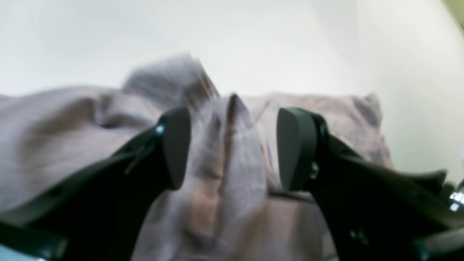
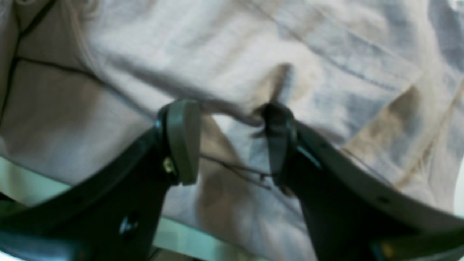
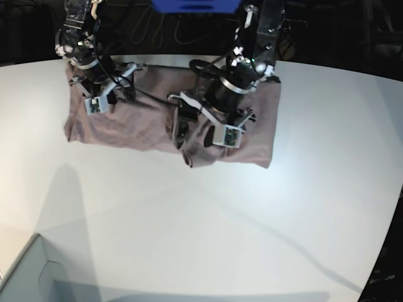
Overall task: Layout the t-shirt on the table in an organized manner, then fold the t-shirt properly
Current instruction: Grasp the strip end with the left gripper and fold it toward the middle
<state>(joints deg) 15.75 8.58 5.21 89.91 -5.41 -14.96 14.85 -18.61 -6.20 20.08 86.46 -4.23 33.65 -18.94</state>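
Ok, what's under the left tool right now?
Under the left tool, a raised ridge of the t-shirt sits between its open jaws. The table beneath that cloth is covered, so unseen.

No legible text, label, brand or number on anything in view.

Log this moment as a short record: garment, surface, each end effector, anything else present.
garment: t-shirt, mauve, wrinkled, spread sideways along the far part of the table, a ridge of cloth bunched near its middle
surface: white table
left end effector: jaws apart, straddling a raised fold of the shirt, pads not touching it
right end effector: jaws apart over the cloth near the shirt's edge; one fingertip seems to touch a crease
other: grey box corner at the near edge
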